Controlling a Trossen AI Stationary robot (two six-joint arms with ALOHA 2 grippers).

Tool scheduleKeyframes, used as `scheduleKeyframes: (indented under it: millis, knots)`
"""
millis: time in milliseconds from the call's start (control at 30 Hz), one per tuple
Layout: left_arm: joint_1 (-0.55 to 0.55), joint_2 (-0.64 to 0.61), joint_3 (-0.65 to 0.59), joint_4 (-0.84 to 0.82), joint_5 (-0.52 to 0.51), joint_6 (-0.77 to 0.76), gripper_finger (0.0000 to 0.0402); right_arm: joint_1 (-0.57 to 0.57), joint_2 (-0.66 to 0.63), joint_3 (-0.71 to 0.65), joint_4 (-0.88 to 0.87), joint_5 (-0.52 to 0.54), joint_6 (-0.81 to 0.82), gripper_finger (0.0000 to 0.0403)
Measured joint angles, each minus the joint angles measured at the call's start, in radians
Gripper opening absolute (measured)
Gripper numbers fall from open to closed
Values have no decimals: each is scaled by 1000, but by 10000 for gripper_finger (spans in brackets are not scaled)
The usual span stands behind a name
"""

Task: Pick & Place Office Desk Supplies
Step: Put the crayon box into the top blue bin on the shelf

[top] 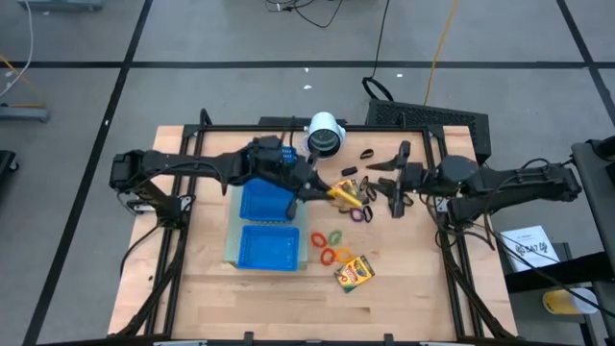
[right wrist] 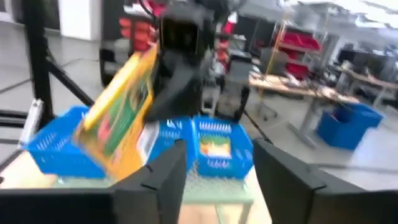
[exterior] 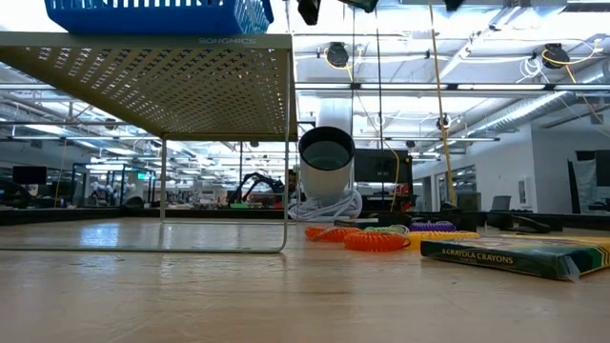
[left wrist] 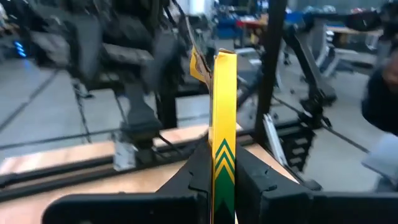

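- High view: the left gripper [top: 322,189] is holding a yellow crayon box [top: 344,191] just beside the blue tray [top: 261,223], on the side facing the right arm. The right gripper [top: 384,183] is in motion a little farther from the tray; its fingers are not legible here. A second crayon box [top: 354,273], red, orange and green rings [top: 332,246], a purple ring [top: 362,215] and black clips [top: 366,154] are lying on the table [top: 202,279] outside the tray, so most of the sorting appears to be left.
- Low view: the tray [exterior: 152,15] is sitting on a perforated shelf; the coiled rings [exterior: 376,239] and the lying crayon box [exterior: 519,257] are resting on the tabletop beyond it. Only dark gripper tips are showing at the top edge.
- Left wrist view: the two fingers [left wrist: 198,171] are clamping the crayon box [left wrist: 224,124] edge-on and upright.
- Right wrist view: the right arm's fingers [right wrist: 165,174] are standing apart with nothing between them; the held box [right wrist: 121,112] is hanging tilted in front of the tray [right wrist: 56,152], where one crayon box [right wrist: 216,148] seems to be lying already.
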Motion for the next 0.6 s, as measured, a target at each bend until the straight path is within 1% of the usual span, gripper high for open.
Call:
scheduleKeyframes:
  millis: [100, 200, 333, 467, 533, 600]
  knots:
    - [33, 0, 0, 48, 0, -1, 32, 1, -8, -65, 21, -6, 43, 206]
    - [53, 0, 0, 100, 0, 0, 32, 1, -3, -155, 143, -5, 61, 215]
    - [64, 9, 0, 189, 2, -10, 32, 0, 35, -291, 518, -5, 22, 216]
    - [66, 55, 0, 306, 1, -50, 32, -8, 119, -392, 902, -5, -37, 216]
    - [63, 81, 0, 349, -1, -66, 32, -13, 170, -410, 1011, -7, -38, 217]
    - [61, 104, 0, 393, 0, -89, 32, -14, 217, -404, 1056, -29, -23, 219]
